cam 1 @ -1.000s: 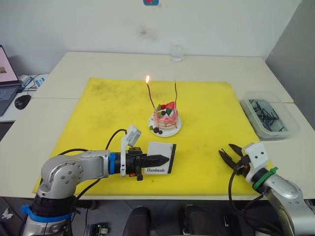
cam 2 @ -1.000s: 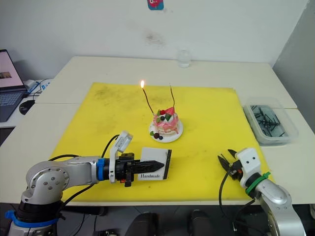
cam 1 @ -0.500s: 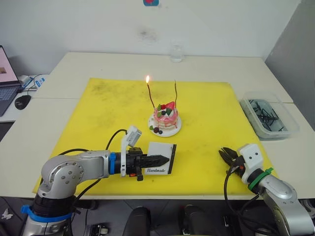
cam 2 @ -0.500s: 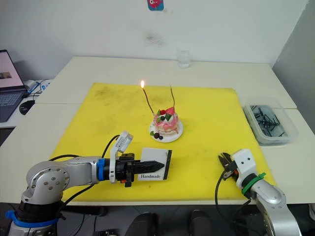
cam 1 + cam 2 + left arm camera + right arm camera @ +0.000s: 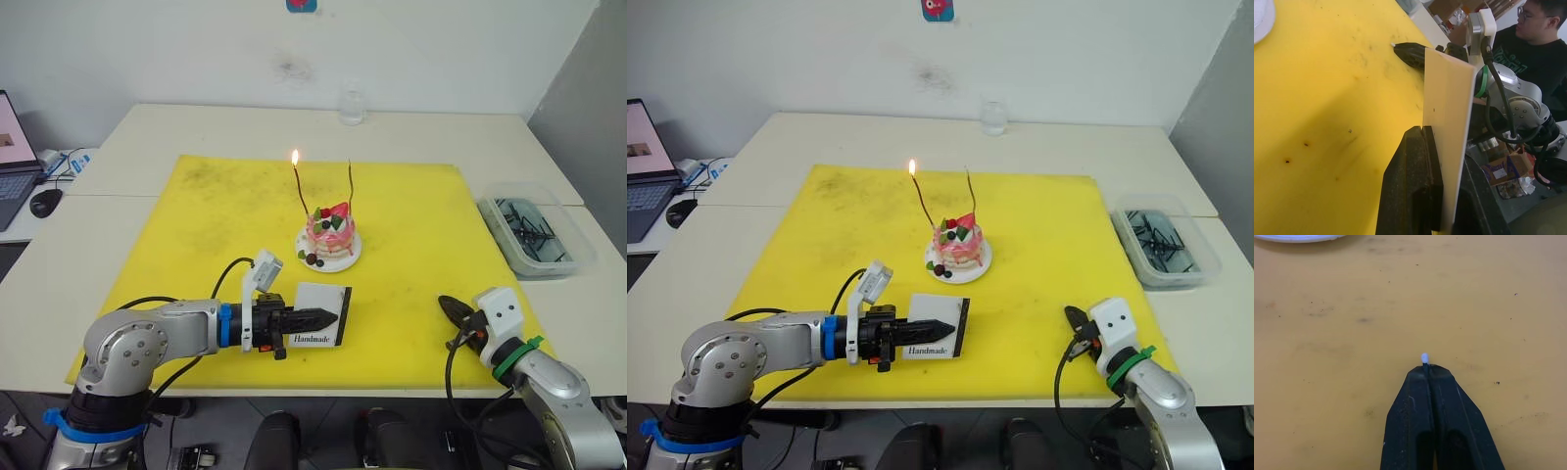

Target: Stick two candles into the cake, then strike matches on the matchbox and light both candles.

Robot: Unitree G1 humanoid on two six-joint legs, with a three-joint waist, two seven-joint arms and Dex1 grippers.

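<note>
**One candle lit, one to go**

The matchbox (image 5: 319,315) stands on edge on the yellow mat (image 5: 196,215), clamped in the left gripper (image 5: 312,317) — in front of the cake (image 5: 330,238). To the matchbox's right, well apart, the right gripper (image 5: 1424,366) pinches a white-tipped match (image 5: 1424,357) pointing toward it — the striking arm.

left pincer (image 5: 323,316): closed, arm low, level | right pincer (image 5: 449,303): closed, low
</note>
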